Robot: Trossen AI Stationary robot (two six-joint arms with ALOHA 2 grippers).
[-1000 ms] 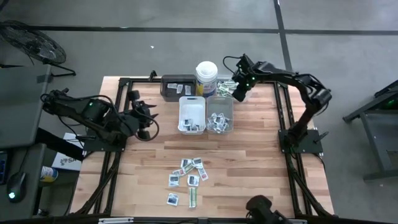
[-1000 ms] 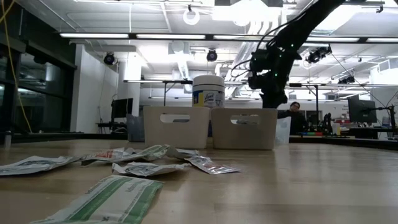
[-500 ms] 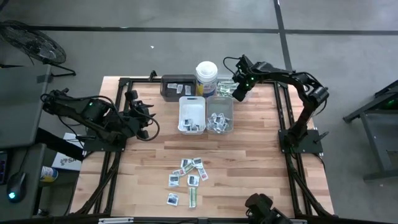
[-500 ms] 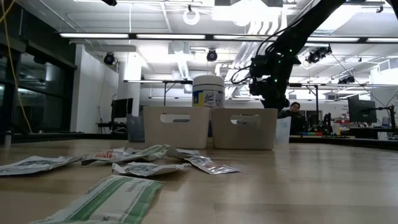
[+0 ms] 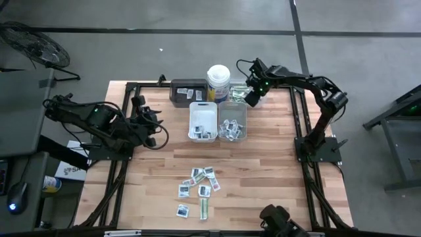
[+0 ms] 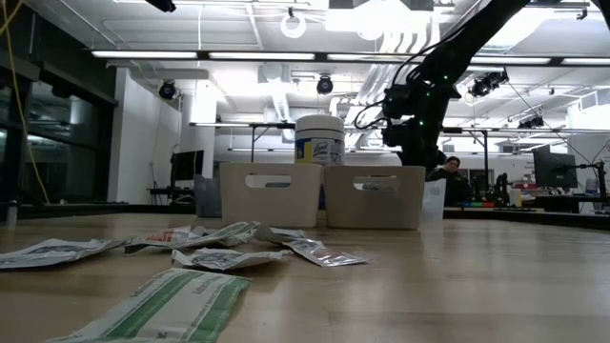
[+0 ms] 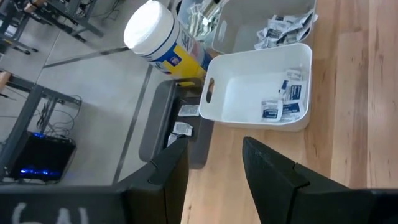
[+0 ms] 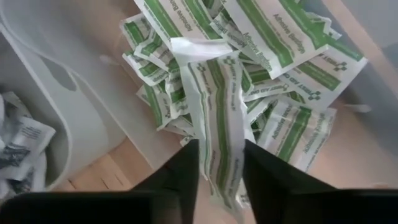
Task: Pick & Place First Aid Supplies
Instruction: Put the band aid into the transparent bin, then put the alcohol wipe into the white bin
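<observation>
Green-and-white strips fill a clear tray (image 5: 238,92) at the table's far edge. My right gripper (image 8: 219,148) hangs over it, pointing steeply down, fingers open on either side of one strip (image 8: 219,106). From the high view this gripper (image 5: 250,99) is just right of the canister. Loose first aid supplies (image 5: 200,184) lie flat near the front edge. My left gripper (image 7: 214,146) waits open and holding nothing at the table's left side (image 5: 160,126). My right gripper's fingers (image 8: 186,168) stand along the two long edges of one green-and-white strip's near end (image 8: 224,174); I cannot tell whether they touch it. The strip faces the camera, and its far end (image 8: 193,53) lies on the pile in the tray.
A white bin (image 5: 203,120) holding a few sachets and a grey bin (image 5: 232,122) with several more stand side by side mid-table. Behind them are a tall white canister (image 5: 218,82) and a dark tray (image 5: 186,91). Bare wood lies between the bins and the loose packets.
</observation>
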